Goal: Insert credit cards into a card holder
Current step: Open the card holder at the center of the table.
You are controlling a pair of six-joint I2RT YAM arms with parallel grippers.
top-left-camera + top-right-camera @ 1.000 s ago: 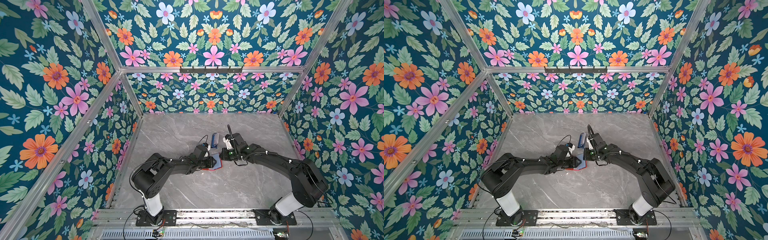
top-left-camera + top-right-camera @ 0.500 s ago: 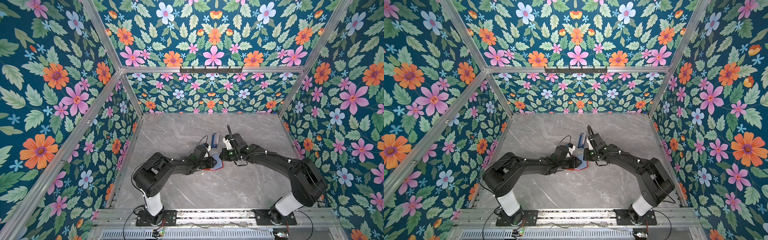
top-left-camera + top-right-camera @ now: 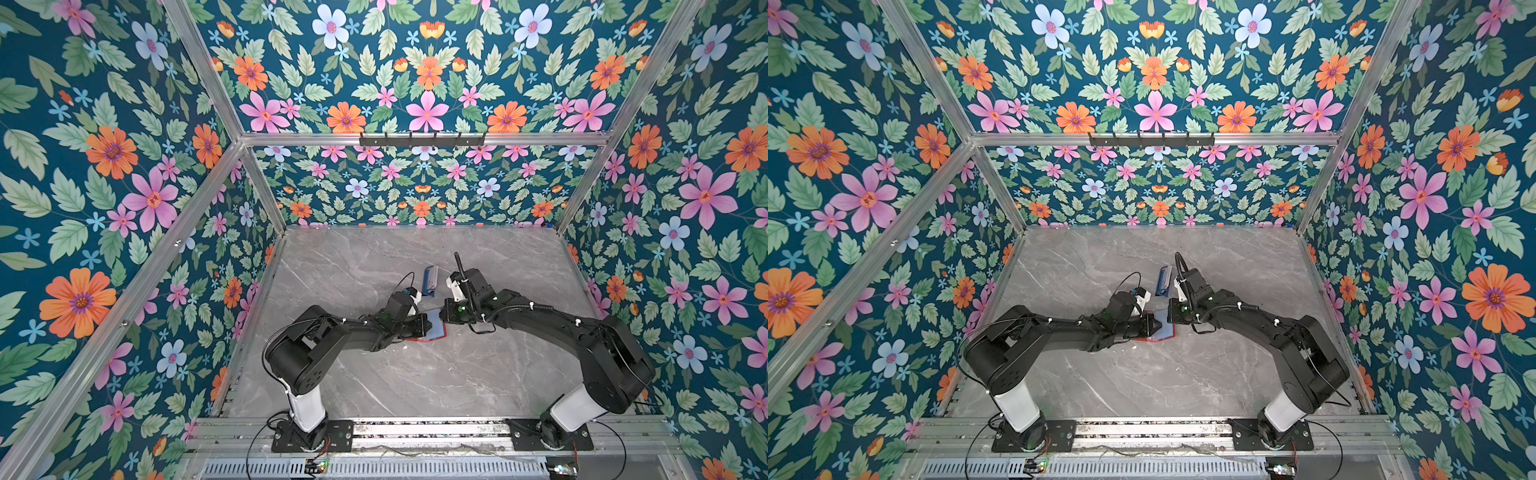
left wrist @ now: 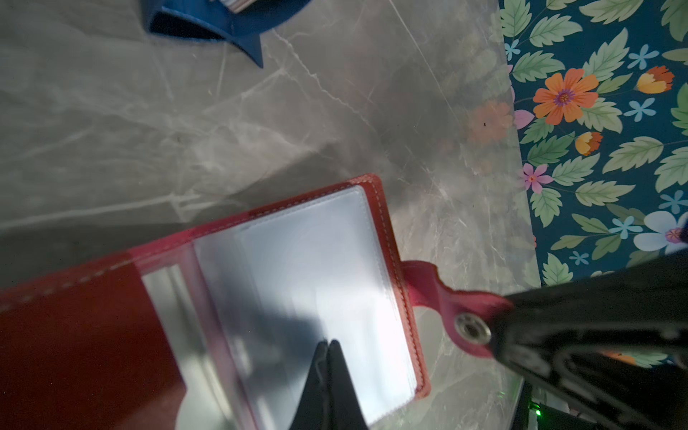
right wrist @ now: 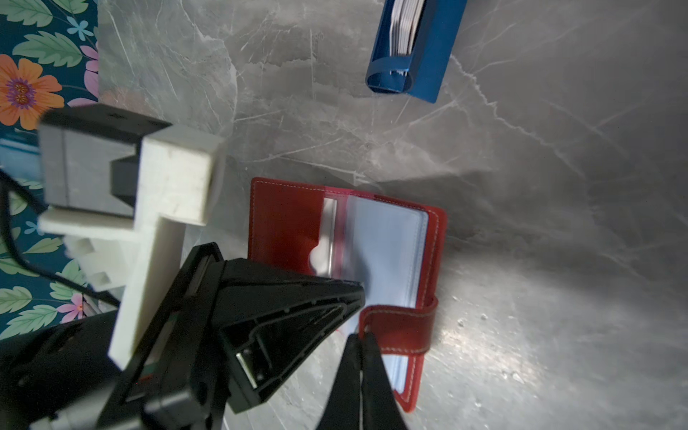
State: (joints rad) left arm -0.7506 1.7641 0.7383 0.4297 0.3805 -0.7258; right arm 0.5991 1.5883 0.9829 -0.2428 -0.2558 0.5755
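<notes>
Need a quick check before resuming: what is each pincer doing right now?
Left pincer: closed, tips at the clear sleeves; grip cannot be told.
Right pincer: closed on the snap tab of the card holder.

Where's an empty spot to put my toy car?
Free: the wide marble between the arm bases and the red card holder, and the far strip between the blue card rack and back wall. Crowded: the middle, where left gripper and right gripper meet there.
</notes>
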